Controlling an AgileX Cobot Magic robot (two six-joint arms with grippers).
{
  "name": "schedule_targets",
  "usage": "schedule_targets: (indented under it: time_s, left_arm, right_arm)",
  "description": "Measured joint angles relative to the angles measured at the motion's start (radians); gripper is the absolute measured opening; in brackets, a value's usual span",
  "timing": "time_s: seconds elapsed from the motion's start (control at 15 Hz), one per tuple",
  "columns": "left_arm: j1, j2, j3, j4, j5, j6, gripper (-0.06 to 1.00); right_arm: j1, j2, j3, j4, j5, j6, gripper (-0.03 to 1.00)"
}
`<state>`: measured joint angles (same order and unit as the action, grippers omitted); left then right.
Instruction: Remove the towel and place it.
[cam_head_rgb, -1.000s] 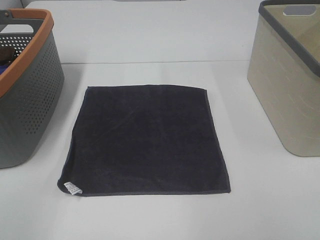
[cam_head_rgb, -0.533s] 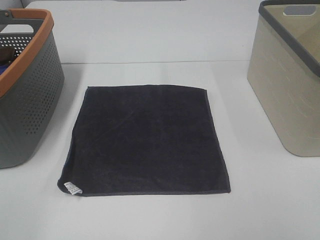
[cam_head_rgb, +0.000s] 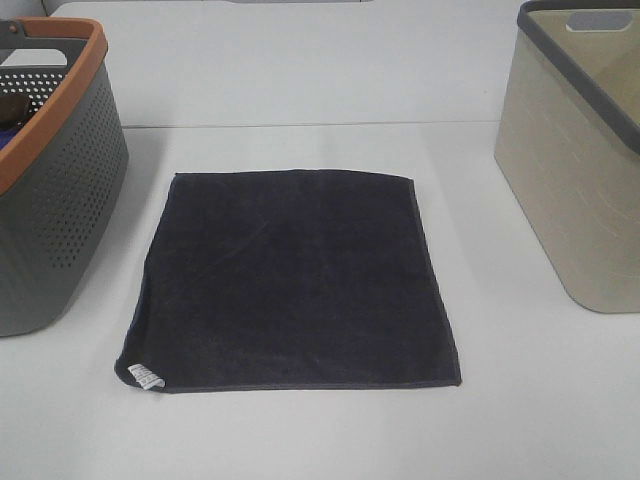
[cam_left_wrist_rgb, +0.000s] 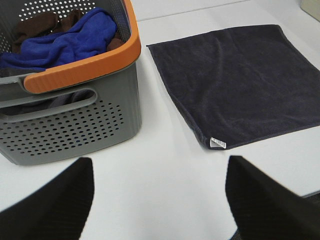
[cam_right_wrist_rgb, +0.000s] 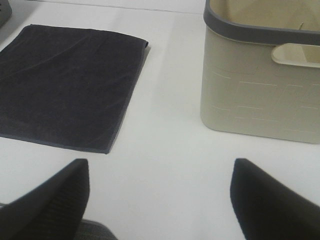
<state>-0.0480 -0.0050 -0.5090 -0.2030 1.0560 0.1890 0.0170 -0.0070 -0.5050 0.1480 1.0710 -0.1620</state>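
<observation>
The dark navy towel (cam_head_rgb: 295, 282) lies flat and spread out on the white table (cam_head_rgb: 300, 80), with its small white tag (cam_head_rgb: 146, 377) at the near left corner. It also shows in the left wrist view (cam_left_wrist_rgb: 235, 82) and the right wrist view (cam_right_wrist_rgb: 65, 80). My left gripper (cam_left_wrist_rgb: 160, 200) is open and empty, back from the towel near the table's front edge, beside the grey basket. My right gripper (cam_right_wrist_rgb: 160, 200) is open and empty, back from the towel's right side, near the beige bin. Neither gripper shows in the exterior high view.
A grey perforated basket with an orange rim (cam_head_rgb: 55, 200) stands at the left; it holds blue and brown cloths (cam_left_wrist_rgb: 65, 35). A beige bin with a grey rim (cam_head_rgb: 580, 160) stands at the right, and it shows in the right wrist view (cam_right_wrist_rgb: 260, 75).
</observation>
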Motion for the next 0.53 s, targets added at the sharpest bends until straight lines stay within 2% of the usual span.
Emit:
schedule_targets:
  time_s: [0.53]
  left_arm:
    - [0.0, 0.0, 0.0, 0.0, 0.0, 0.0, 0.7]
  right_arm:
    - [0.0, 0.0, 0.0, 0.0, 0.0, 0.0, 0.74]
